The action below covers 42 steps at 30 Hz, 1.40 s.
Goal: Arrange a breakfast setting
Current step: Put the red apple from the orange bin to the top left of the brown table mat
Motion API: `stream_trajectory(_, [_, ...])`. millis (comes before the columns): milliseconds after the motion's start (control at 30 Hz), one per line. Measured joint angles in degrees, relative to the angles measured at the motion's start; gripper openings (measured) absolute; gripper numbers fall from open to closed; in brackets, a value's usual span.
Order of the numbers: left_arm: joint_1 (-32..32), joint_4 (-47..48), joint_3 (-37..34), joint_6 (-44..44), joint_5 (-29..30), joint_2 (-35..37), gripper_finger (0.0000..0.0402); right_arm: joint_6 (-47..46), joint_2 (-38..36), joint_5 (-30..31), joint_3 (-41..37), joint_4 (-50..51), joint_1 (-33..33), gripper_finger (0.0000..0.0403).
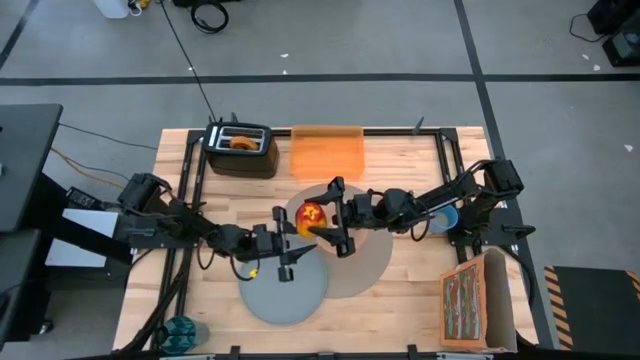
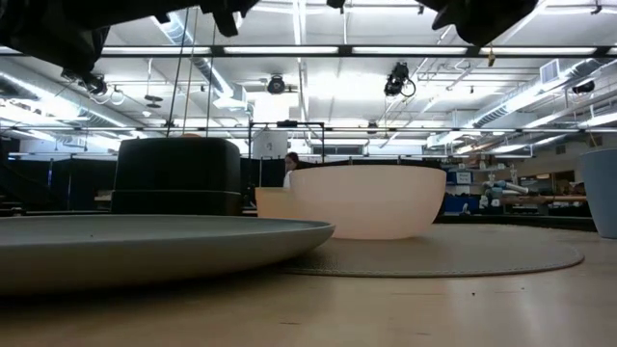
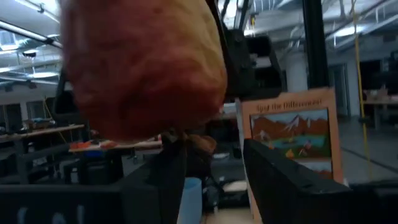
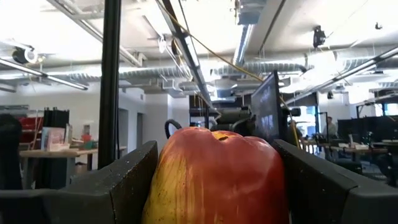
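Because the round red-and-yellow apple (image 4: 214,177) is smooth, firm and fairly heavy, it is best taken across its widest part, as the right gripper (image 1: 330,215) grips it now, above the translucent pink bowl (image 2: 366,200) on the round grey-brown placemat (image 2: 463,255). Just beside it, the left gripper (image 1: 284,245) stands half open, holding nothing.

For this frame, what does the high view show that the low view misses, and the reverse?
Only the high view shows the red apple held above the pink bowl between the right tool fingers, the left tool over the grey plate, the bagel in the black toaster, and the orange board.

Only the low view shows the bowl's side resting flat on the placemat, and the room behind.

Both share plate, placemat, bowl, toaster and blue cup.
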<state>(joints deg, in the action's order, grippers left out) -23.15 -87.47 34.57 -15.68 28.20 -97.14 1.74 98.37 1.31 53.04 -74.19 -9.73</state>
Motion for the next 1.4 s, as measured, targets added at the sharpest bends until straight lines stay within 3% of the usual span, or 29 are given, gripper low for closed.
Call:
stream_trajectory(300, [0.8, -1.8, 0.0, 1.1, 0.0, 0.0, 0.0131, 0.0, 0.0, -0.8, 0.0, -1.6, 0.0, 0.0306])
stream_trajectory(700, [2.7, -1.9, 0.0, 6.7, 0.0, 0.0, 0.0123, 2.0, 0.0, -0.3, 0.0, -1.6, 0.0, 0.0306])
stream_trajectory(900, [2.3, -1.9, 0.0, 7.1, 0.0, 0.0, 0.0059, 3.0, 0.0, -0.3, 0.0, -1.6, 0.0, 0.0309])
stream_trajectory(1000, [1.7, -1.9, 0.0, 6.0, 0.2, 0.0, 0.0018, 3.0, 0.0, -0.5, 0.0, -1.6, 0.0, 0.0323])
stream_trajectory(1400, [0.4, 0.1, -0.1, 4.0, 3.1, 0.2, 0.0018, 5.5, -0.1, 5.1, 0.1, -0.4, -1.0, 0.0396])
